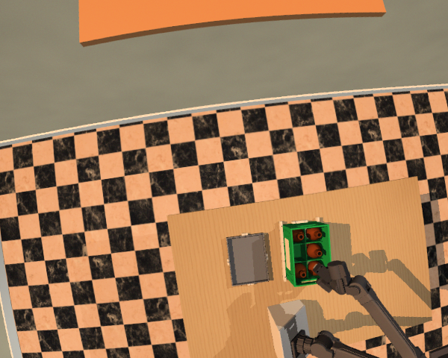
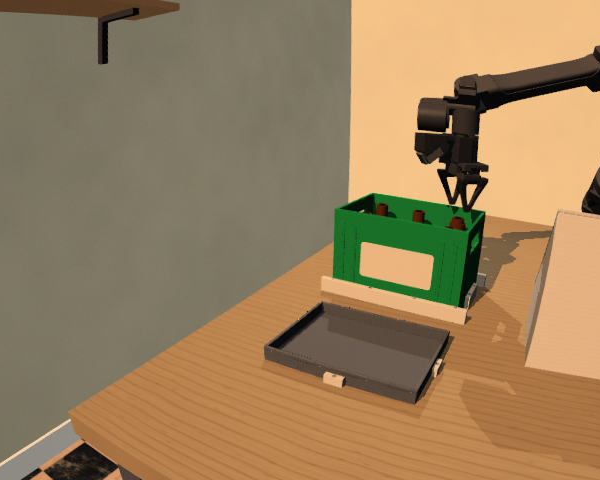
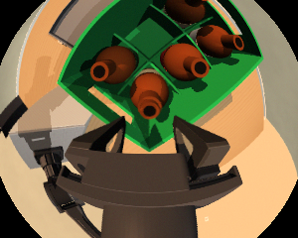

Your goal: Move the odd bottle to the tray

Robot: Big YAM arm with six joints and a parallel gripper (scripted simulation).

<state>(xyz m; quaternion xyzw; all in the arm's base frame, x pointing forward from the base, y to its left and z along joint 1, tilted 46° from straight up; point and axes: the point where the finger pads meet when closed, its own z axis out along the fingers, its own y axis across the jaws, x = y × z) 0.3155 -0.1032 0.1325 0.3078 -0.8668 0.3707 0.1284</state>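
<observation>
"Green crate (image 1: pixel 326 226) (image 2: pixel 347 248) (image 3: pixel 233 74), all five bottles standing in it, one slot free. Status?"

"Zero placed. Tray (image 1: pixel 249 259) (image 2: pixel 362 341) (image 3: pixel 72 25) is bare, sitting between the crate and the counter's (image 1: pixel 355 203) (image 2: pixel 212 387) (image 3: pixel 32 55) left edge as the top view has it."

"So what's left?"

"Everything: confirm the odd neck, grip, lift clear, carry toward that left edge, stand it upright, let go. Other four stay put."

"Where's the gripper (image 1: pixel 317 269) (image 2: pixel 459 205) (image 3: pixel 149 120)?"

"Above the crate's lower-right corner, seen from the top. Fingers apart, nothing between them. Tips point down."

"And the target?"

"My pick is the nearest bottle (image 1: pixel 312 265) (image 2: pixel 457 222) (image 3: pixel 149 94), in that same corner slot. Wrist view puts its mouth just ahead of the fingers, roughly centred between them. Not touched. It's on the crate side facing the counter's right edge, away from the tray."

"Sure it's the odd one?"

"Looks thicker under the opening in the exterior and wrist views. Judgement, not measured; the wrist camera is closest to that one."

"Risk?"

"Fingers could catch the crate wall going down. Crate's loose, so a knock could shift it. Line up first, then lower straight."
</observation>
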